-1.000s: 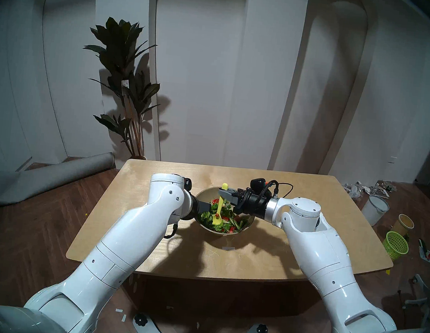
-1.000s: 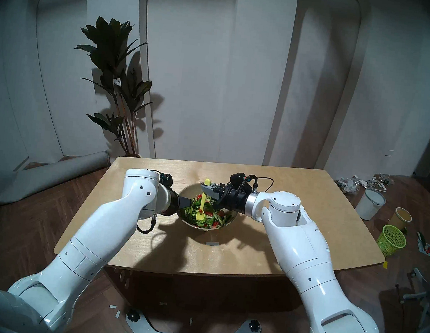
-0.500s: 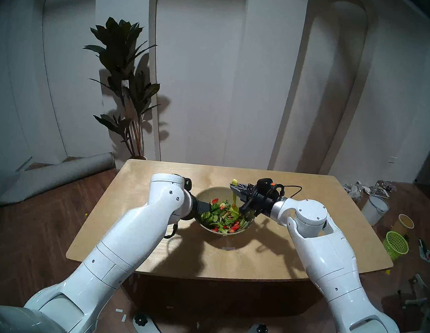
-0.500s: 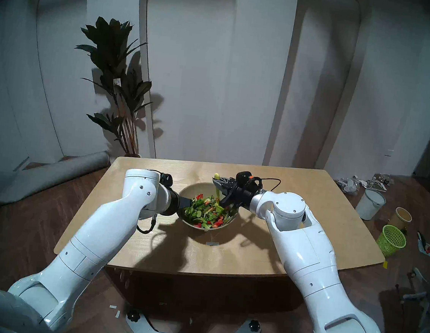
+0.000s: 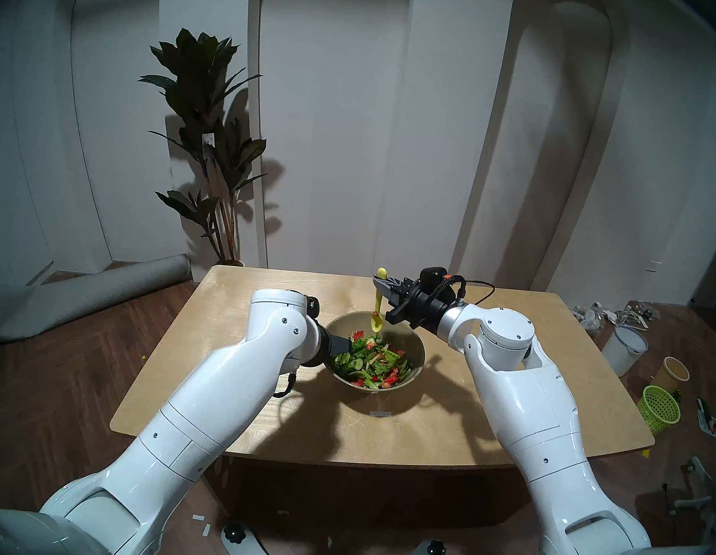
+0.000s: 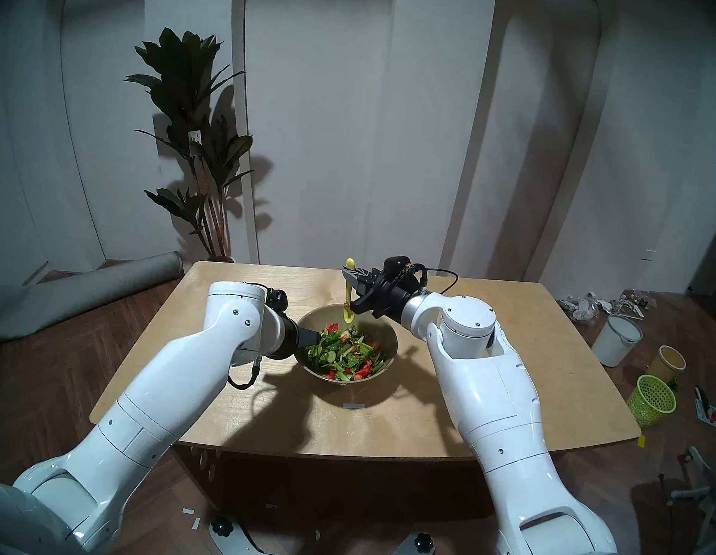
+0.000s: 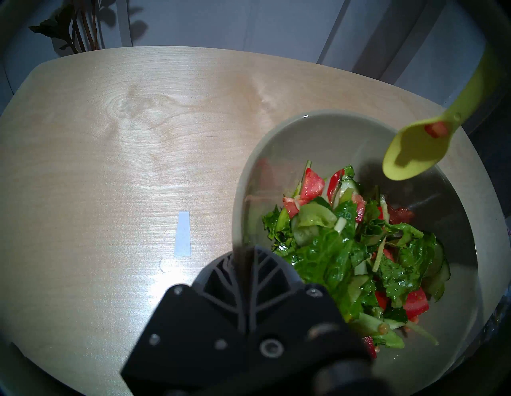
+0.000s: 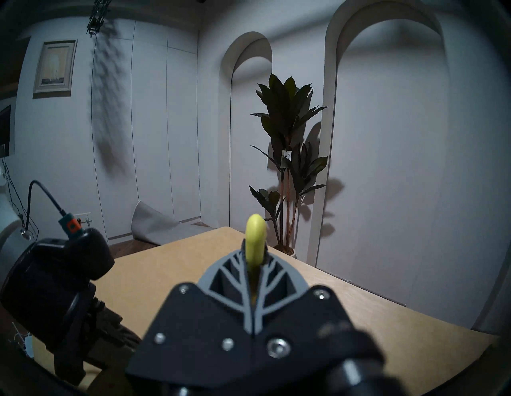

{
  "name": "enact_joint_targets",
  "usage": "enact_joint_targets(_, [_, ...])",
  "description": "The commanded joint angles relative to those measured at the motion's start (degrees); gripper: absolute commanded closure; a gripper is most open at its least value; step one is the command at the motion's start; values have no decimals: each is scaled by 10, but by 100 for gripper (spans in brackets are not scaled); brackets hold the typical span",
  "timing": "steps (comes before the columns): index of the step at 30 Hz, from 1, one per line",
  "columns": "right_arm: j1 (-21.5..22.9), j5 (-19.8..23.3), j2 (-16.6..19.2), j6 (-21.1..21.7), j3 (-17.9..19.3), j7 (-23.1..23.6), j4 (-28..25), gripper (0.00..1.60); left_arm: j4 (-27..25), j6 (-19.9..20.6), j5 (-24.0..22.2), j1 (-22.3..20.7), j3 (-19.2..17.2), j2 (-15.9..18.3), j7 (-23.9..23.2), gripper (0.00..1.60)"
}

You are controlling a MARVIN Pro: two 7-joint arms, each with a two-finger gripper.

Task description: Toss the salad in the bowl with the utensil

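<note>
One spoon (image 5: 378, 302) hangs pinched in the right hand (image 5: 383, 288) at frame centre; the left hand (image 7: 243, 265) clamps the one bowl's (image 5: 410, 346) rim, salad (image 5: 371, 360) inside.

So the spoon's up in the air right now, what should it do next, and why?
Probably lower the yellow-green spoon back down into the salad for another scoop. The right gripper holds it upright with its scoop above the far rim, clear of the leaves, with one red bit stuck on it. The left gripper is clamped on the bowl rim, steadying it.
</note>
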Motion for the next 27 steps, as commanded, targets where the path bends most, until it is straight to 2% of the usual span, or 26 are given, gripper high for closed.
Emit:
enact_joint_targets(1, [49,24,-50,-23,3,-1,72,160,-2,-1,0,-2,-1,-1,13,160])
enact_joint_targets(4, [51,45,-60,-28,10,9,98,160,-2,-1,0,-2,-1,-1,13,160])
enact_joint_targets(8, [40,64,-63,-35,15,27,104,160,-2,-1,0,-2,-2,-1,14,160])
enact_joint_targets(12, [23,81,-58,-15,18,45,87,160,-2,-1,-1,-2,-2,-2,15,160])
enact_joint_targets(20, [-17,114,-36,54,34,70,26,160,-2,-1,-1,-2,-2,-2,15,160])
enact_joint_targets(27, [-36,130,-13,86,73,66,-19,160,-2,-1,0,-2,-1,-1,12,160])
